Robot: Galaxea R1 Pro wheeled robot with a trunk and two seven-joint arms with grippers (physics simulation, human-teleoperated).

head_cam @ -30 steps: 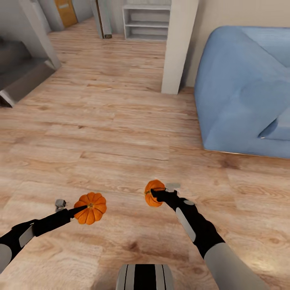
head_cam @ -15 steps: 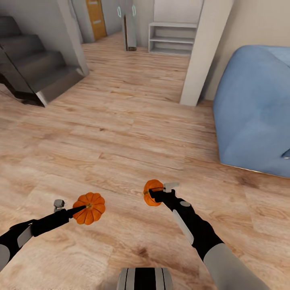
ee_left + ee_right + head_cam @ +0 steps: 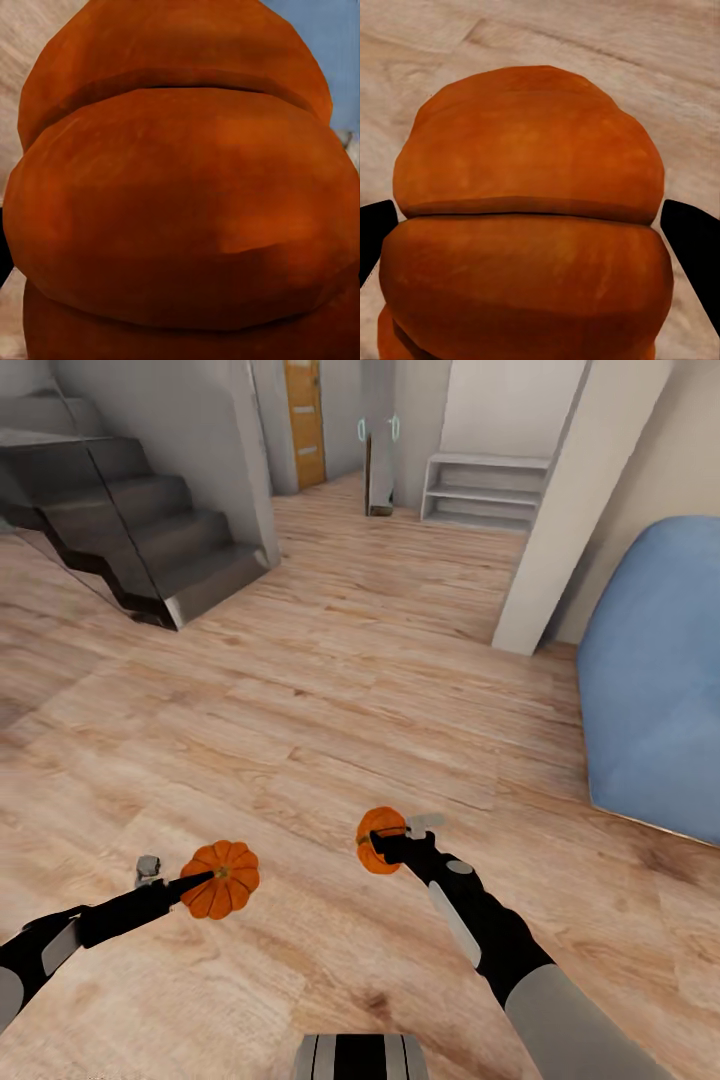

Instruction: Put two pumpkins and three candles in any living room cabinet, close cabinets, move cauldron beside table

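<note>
I carry two orange ribbed pumpkins above the wood floor. My left gripper [image 3: 195,881] is shut on one pumpkin [image 3: 224,879] at the head view's lower left; its ribs crowd the left wrist view [image 3: 180,195]. My right gripper [image 3: 385,847] is shut on the other pumpkin [image 3: 378,838] near the lower middle, and the right wrist view has that pumpkin [image 3: 529,225] between two dark fingertips [image 3: 694,232]. The candles, the cabinet and the cauldron are out of view.
A blue sofa [image 3: 655,680] stands at the right. A white pillar [image 3: 555,530] rises beside it, with low white shelves [image 3: 480,490] behind. Dark stairs [image 3: 140,530] climb at the left, and an orange door [image 3: 303,420] lies down the hallway. Wood floor [image 3: 330,690] stretches ahead.
The whole view has swung left: the sofa slid toward the right edge and the stairs came in from the left. Both grippers hold their pumpkins as before.
</note>
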